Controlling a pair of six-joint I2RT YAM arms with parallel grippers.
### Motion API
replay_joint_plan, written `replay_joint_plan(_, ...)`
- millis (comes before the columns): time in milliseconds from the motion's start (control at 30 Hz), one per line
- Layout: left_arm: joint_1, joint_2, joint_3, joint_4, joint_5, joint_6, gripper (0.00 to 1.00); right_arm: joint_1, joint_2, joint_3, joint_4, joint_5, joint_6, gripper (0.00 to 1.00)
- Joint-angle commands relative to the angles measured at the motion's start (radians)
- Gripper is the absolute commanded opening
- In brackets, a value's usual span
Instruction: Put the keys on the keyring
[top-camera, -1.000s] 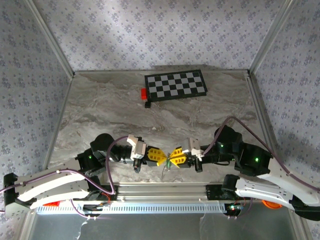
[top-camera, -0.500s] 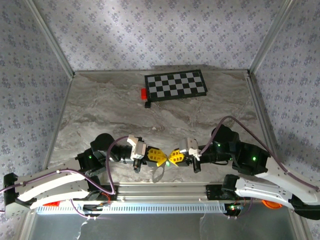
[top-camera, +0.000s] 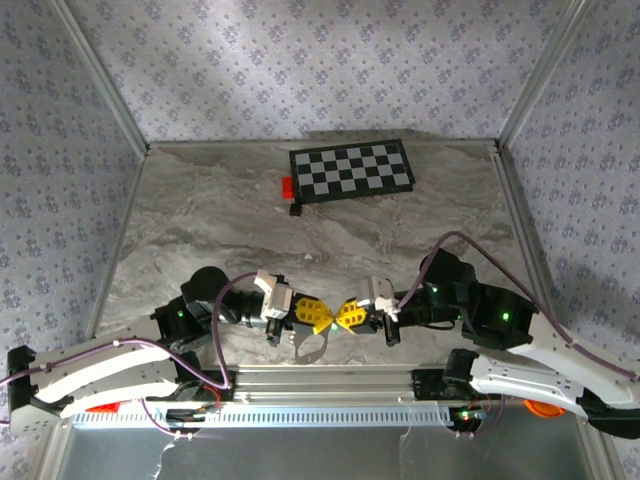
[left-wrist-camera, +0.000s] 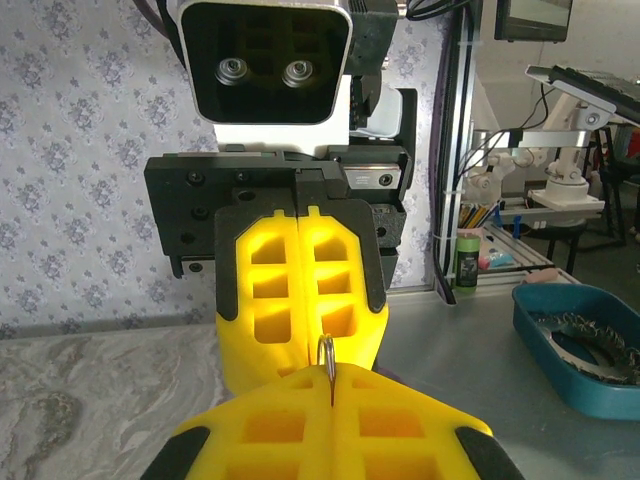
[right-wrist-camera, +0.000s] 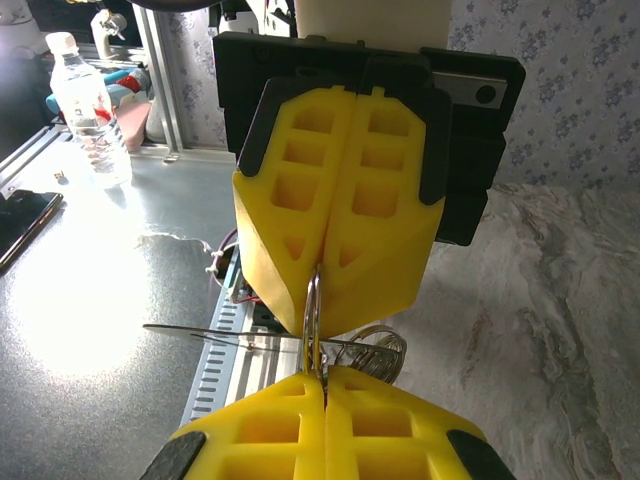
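Well nearer the arm bases than the checkerboard (top-camera: 352, 170), the left gripper (top-camera: 322, 320) and the right gripper (top-camera: 340, 320) meet tip to tip, each clamped tight on the keyring (right-wrist-camera: 312, 310), whose thin loop is mostly in view outside their yellow pads (right-wrist-camera: 380, 210). Just beside the checkerboard's left edge sits a small red block (top-camera: 288, 186) — well apart from the grip. Off the table, the left wrist view catches a teal tray (left-wrist-camera: 545, 320) holding a dark coiled piece (left-wrist-camera: 585, 340) — what it is I cannot tell.
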Motion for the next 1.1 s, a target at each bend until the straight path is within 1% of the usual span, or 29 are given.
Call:
replay_joint_plan(0,-0.005,0.002,0.031,0.095,0.082,-0.023,0.00,-0.005,0.016,0.003,0.002,0.021,0.000,0.00)
replay_joint_plan(133,-0.012,0.021,0.039,0.110,0.128,-0.039,0.00,-0.004,0.012,0.008,0.007,-0.005,-0.004,0.01)
replay_joint_plan(200,-0.019,0.030,0.044,0.104,0.130,-0.033,0.00,-0.003,0.010,0.005,0.014,-0.025,-0.007,0.04)
replay_joint_plan(267,-0.020,0.031,0.046,0.102,0.125,-0.030,0.00,-0.002,0.010,0.005,0.019,-0.033,-0.009,0.10)
replay_joint_plan(300,-0.019,0.028,0.046,0.102,0.123,-0.028,0.00,-0.002,0.008,0.005,0.020,-0.032,-0.010,0.10)
replay_joint_plan(467,-0.020,0.013,0.042,0.095,0.104,-0.019,0.00,-0.002,-0.027,-0.010,0.031,0.001,-0.006,0.10)
replay_joint_plan(567,-0.021,0.013,0.042,0.091,0.094,-0.017,0.00,-0.004,-0.059,-0.033,0.054,0.045,0.009,0.11)
replay_joint_plan(667,-0.021,0.013,0.042,0.089,0.100,-0.016,0.00,-0.007,-0.082,-0.053,0.081,0.072,0.027,0.17)
replay_joint_plan(867,-0.021,0.003,0.047,0.079,0.081,-0.014,0.00,-0.009,-0.092,-0.050,0.081,0.095,0.030,0.23)
replay_joint_plan(967,-0.022,-0.015,0.040,0.066,0.028,-0.005,0.00,-0.008,-0.115,-0.057,0.078,0.088,0.030,0.29)
replay_joint_plan(1033,-0.021,-0.028,0.030,0.063,-0.022,0.001,0.00,-0.008,-0.134,-0.066,0.079,0.087,0.031,0.40)
replay_joint_plan(1067,-0.021,-0.034,0.024,0.068,-0.045,0.001,0.00,-0.008,-0.142,-0.068,0.080,0.087,0.033,0.44)
